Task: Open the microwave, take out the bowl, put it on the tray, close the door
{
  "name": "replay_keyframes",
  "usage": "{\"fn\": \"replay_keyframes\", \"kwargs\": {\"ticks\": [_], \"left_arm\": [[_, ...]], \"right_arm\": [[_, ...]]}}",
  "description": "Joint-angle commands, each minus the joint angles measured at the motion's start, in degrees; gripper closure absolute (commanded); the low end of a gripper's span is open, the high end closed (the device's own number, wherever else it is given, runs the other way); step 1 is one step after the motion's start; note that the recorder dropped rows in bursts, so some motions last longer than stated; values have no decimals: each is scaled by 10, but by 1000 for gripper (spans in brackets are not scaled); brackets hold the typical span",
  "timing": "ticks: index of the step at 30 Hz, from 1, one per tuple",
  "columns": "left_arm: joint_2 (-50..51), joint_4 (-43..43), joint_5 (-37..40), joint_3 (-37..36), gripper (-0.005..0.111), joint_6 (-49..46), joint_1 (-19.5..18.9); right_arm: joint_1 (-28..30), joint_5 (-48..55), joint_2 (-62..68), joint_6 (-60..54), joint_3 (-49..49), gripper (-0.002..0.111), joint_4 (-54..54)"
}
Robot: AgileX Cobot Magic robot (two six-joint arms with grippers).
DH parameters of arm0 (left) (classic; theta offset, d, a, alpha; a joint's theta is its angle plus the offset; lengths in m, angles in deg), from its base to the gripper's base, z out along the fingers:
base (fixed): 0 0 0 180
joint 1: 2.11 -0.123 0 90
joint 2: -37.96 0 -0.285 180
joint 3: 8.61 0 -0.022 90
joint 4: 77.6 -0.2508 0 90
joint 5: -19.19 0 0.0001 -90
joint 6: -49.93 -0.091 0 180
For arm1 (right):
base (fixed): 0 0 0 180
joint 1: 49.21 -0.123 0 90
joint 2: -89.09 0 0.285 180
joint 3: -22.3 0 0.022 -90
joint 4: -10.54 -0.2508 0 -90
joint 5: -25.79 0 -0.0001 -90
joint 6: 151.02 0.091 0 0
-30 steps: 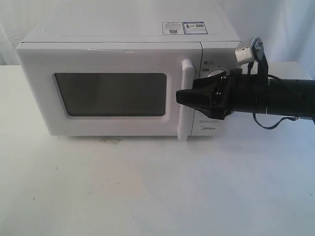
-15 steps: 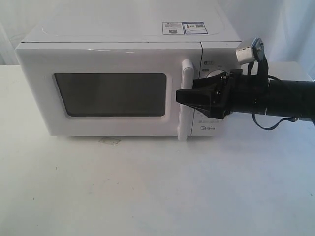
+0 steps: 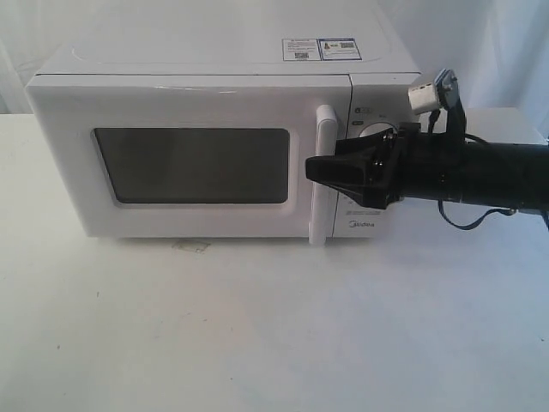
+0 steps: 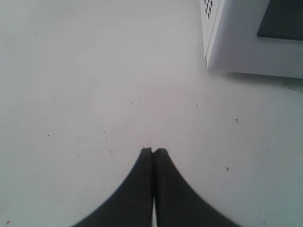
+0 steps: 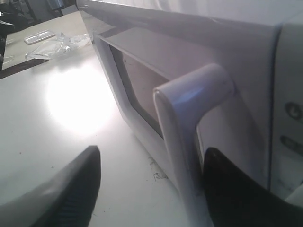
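Tabletop: white, carrying the microwave.
Microwave: white, upright, toward 11 o'clock of the exterior view, stickers on top.
Door: shut flush, with a dark window in its middle.
Handle: tall, white, at the door's 3 o'clock edge.
Right gripper: reaches in level from 3 o'clock; its fingers stand spread wide, one on either side of the handle, not clamped on it.
Left gripper: fingers pressed together, holding nothing, over the tabletop near the microwave's corner.
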Motion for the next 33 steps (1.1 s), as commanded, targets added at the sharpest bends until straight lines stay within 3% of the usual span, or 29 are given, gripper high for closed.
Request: {"fn": "replay_keyframes", "kwargs": {"ticks": [1, 33], "left_arm": [[-3, 2, -1, -2, 107, -1, -1], [-3, 2, -1, -2, 107, -1, -1]], "right_arm": [[-61, 67, 17, -8, -15, 108, 90], [-96, 67, -45, -8, -58, 108, 93]]}}
